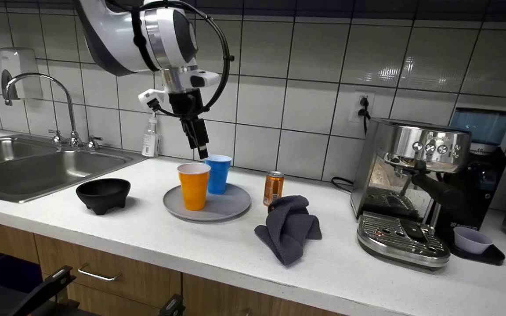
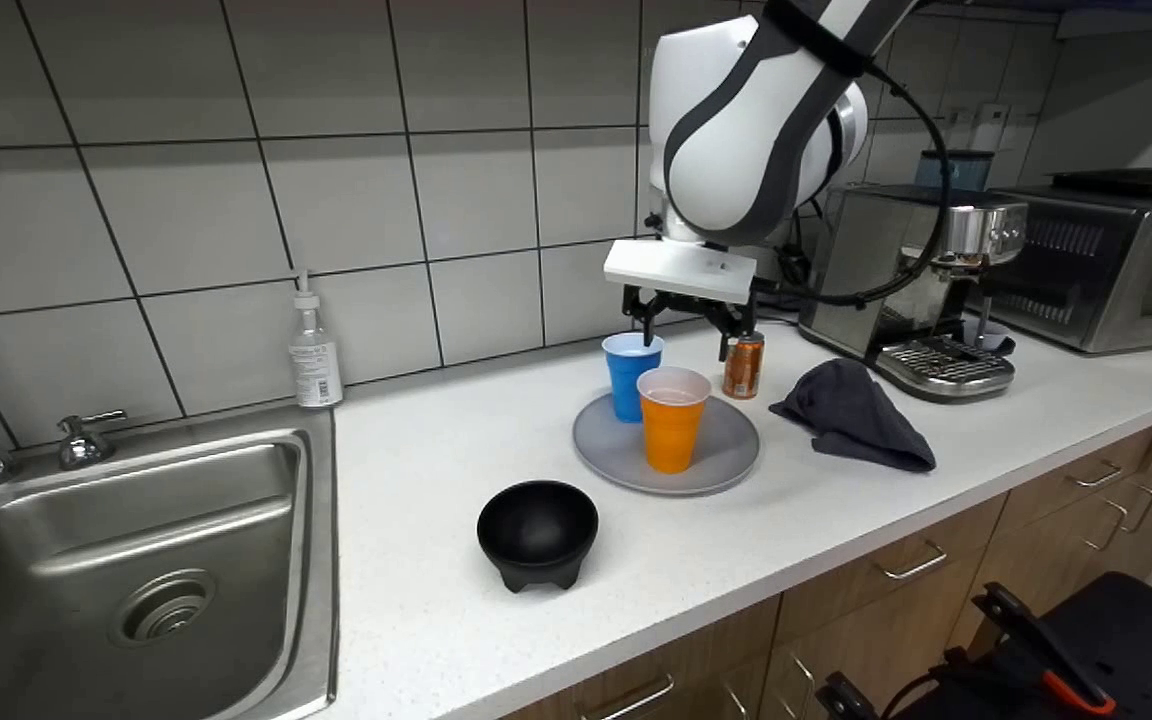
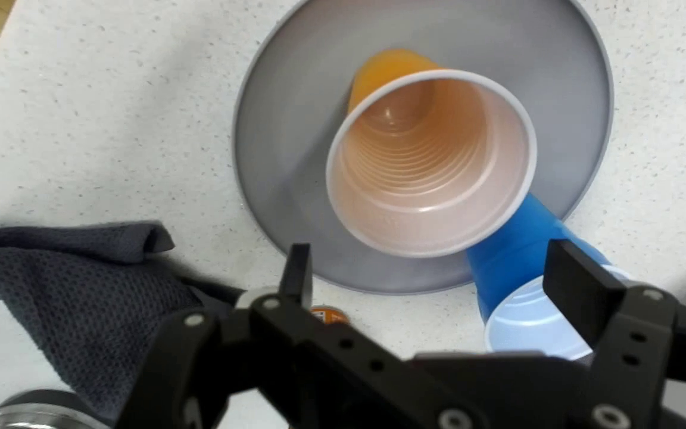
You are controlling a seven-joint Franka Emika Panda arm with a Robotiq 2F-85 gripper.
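Observation:
My gripper (image 3: 427, 250) is open, its two black fingers wide apart with nothing between them. It hangs above the back of a round grey plate (image 1: 235, 206), fingers pointing down. An orange cup (image 1: 193, 188) with a pale inside stands upright on that plate. Behind it on the plate is an upright blue cup (image 2: 628, 380). In the wrist view one finger (image 3: 581, 292) overlaps the rim of the blue cup (image 3: 507, 262); whether they touch I cannot tell. Most of the orange can (image 1: 273, 188) is hidden by the gripper in the wrist view.
A crumpled dark cloth (image 1: 290, 232) lies in front of the can. On the sink side sits a black footed bowl (image 2: 538, 535), with the steel sink (image 2: 166, 530) and a soap bottle (image 2: 316, 360) beyond. A coffee machine (image 1: 411, 145) stands at the opposite end, before the tiled wall.

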